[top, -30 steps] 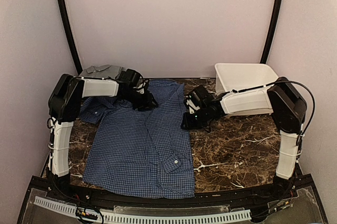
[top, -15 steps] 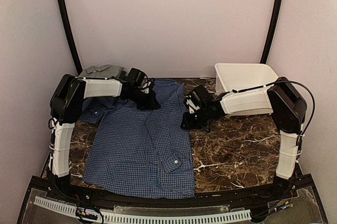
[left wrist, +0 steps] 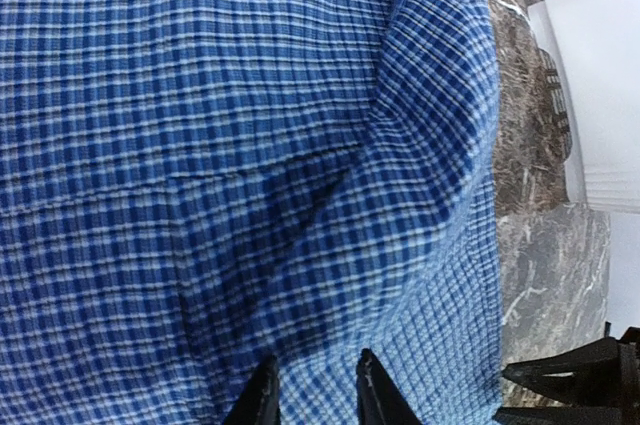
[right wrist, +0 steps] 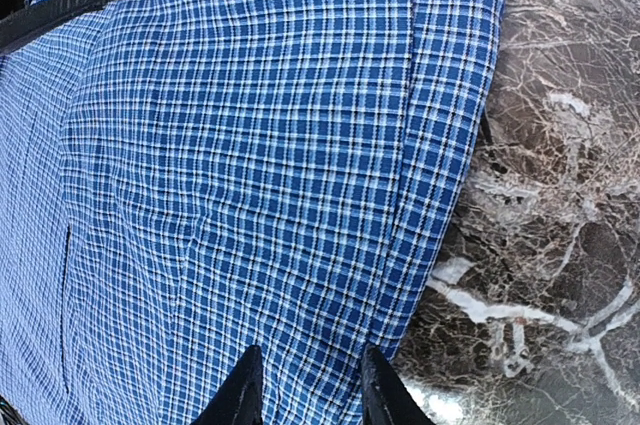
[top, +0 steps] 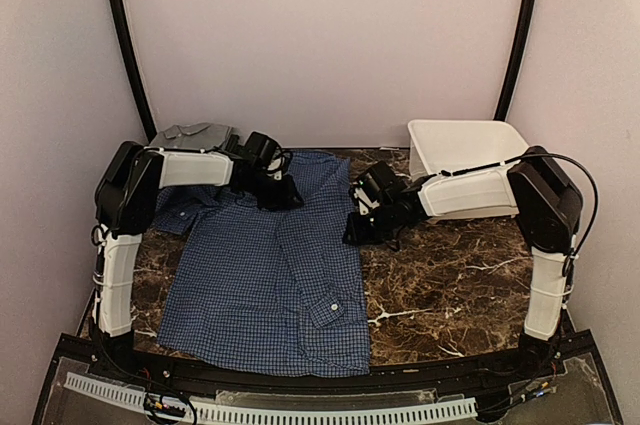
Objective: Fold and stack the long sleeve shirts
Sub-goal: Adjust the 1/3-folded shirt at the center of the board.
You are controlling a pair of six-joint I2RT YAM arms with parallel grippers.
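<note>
Both arms stretch inward; left gripper [top: 284, 193], right gripper [top: 354, 233] low over blue shirt [top: 265, 280].

The near shirt [top: 270, 285] lies flat on the table [top: 450, 285], left of centre, reaching from the near edge toward the back. The far shirt [top: 190, 132] sits behind it in the back left corner, behind my left arm [top: 190, 167]. The tub [top: 455, 145] stands at the back right, behind my right arm [top: 470, 195]. My left gripper [top: 285, 193] is on the near shirt's far end. My right gripper [top: 358, 230] is at its right edge, where cloth meets table.
</note>
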